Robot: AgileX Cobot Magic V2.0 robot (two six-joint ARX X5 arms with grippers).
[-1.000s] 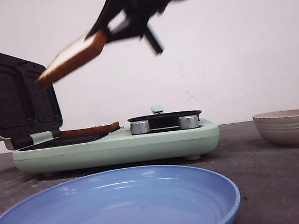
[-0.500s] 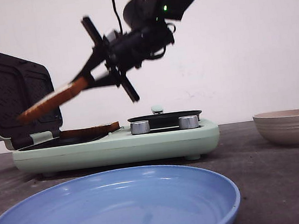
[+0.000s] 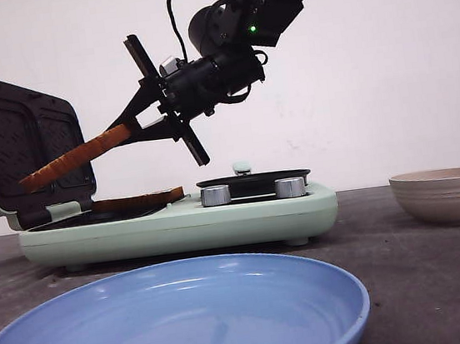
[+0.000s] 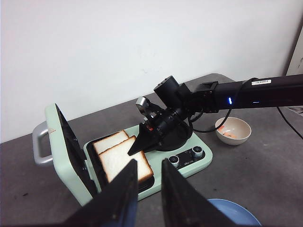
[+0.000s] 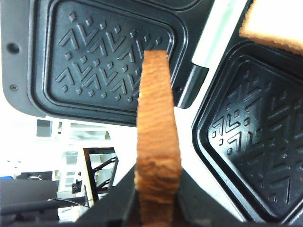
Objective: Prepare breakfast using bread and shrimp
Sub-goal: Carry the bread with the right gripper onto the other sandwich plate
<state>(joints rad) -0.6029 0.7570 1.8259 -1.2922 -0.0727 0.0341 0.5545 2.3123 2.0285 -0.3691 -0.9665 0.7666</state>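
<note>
My right gripper is shut on one slice of bread and holds it tilted, low end toward the open lid of the mint-green sandwich maker. In the right wrist view its orange-brown crust stands clamped between the fingers. The other slice lies flat on the lower plate; the left wrist view shows it just behind the held slice. My left gripper hangs open and empty, high above the table. Shrimp lie in a beige bowl.
A large blue plate sits at the table's front edge. The beige bowl stands right of the sandwich maker. A round black pan and two silver knobs occupy the maker's right half.
The right gripper has come down and to the left with the bread slice, from high above the maker to just over its open grill plates.
</note>
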